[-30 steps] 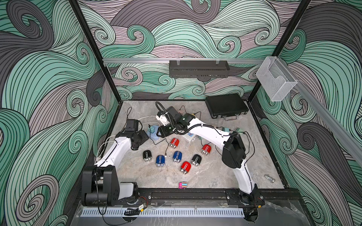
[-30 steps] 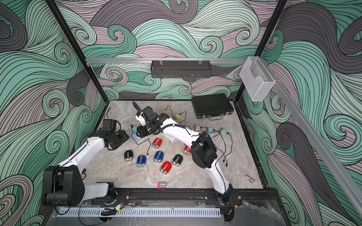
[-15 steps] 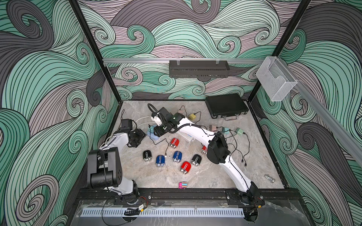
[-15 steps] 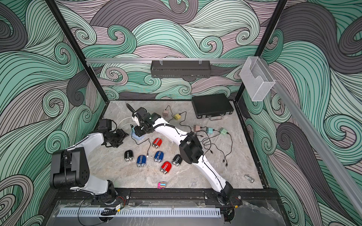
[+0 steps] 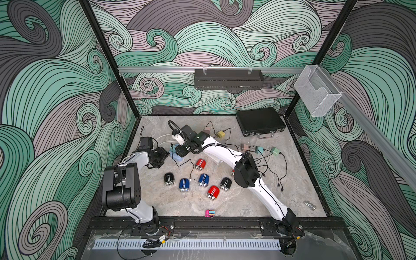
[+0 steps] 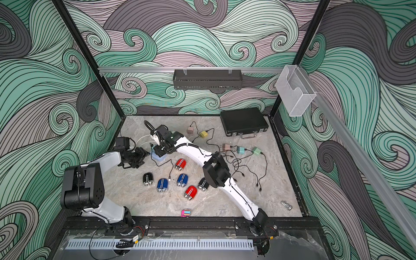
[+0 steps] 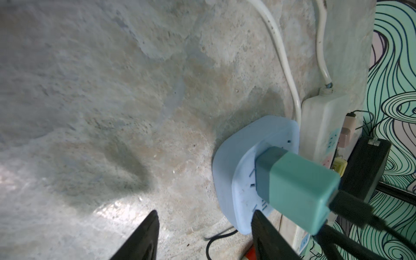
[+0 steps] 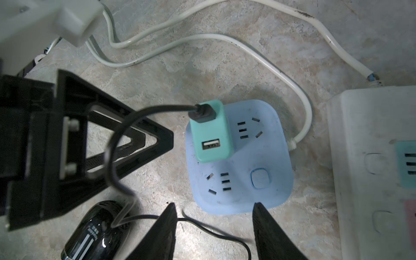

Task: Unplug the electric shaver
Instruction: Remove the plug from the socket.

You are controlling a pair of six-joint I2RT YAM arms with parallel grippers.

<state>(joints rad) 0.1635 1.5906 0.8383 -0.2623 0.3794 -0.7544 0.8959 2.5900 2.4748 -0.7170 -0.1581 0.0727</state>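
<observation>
In both top views the blue socket block (image 5: 177, 158) (image 6: 157, 158) lies on the worktop (image 5: 247, 202), and both arms meet at it. The left hand (image 5: 164, 155) is just beside the block. The right hand (image 5: 180, 152) is over the block and covers part of it. Black, blue and red shavers (image 5: 203, 180) lie scattered near the block, on its side toward the arm bases. A thin cable (image 5: 180, 165) leaves the block toward them.

In the left wrist view the teal charger (image 7: 297, 191) sits plugged into the block, with the cable coming out of its outer end. The left hand's fingers (image 7: 144, 236) stand partway apart with worktop, a corner of the block and a black cable in view between them. One tip is at the block's edge, but I cannot tell whether it touches. A white power strip (image 7: 319, 126) lies just beside the block.

In the right wrist view the right hand hovers over the block, partway open and empty. The charger stands in a corner socket of the block. One left-hand finger points at the charger, its tip just short of it. The cable loops up from the charger and comes down by a black shaver (image 8: 96, 229) near the block. I cannot tell whether the cable is joined to that shaver.
</observation>
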